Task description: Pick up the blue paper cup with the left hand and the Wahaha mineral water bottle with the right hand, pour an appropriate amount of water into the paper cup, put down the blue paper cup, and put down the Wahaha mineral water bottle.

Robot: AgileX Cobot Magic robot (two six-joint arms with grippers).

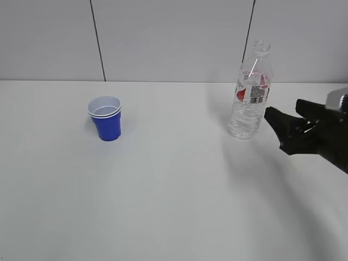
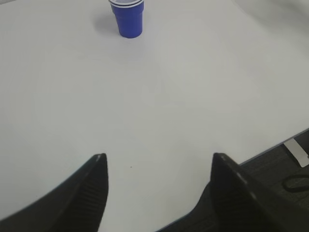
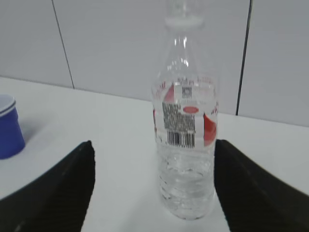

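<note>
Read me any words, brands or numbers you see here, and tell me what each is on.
No text is legible.
Bottle label: red-and-white print, barcode and a small square code, all too blurred to read.
Cup: plain blue, no print visible.

Edges cutting things off

The deep blue tapered paper cup [image 3: 8,126] is running off the right wrist view's left edge; the tall clear ribbed plastic bottle's [image 3: 185,140] label print is blurring beyond reading.
</note>
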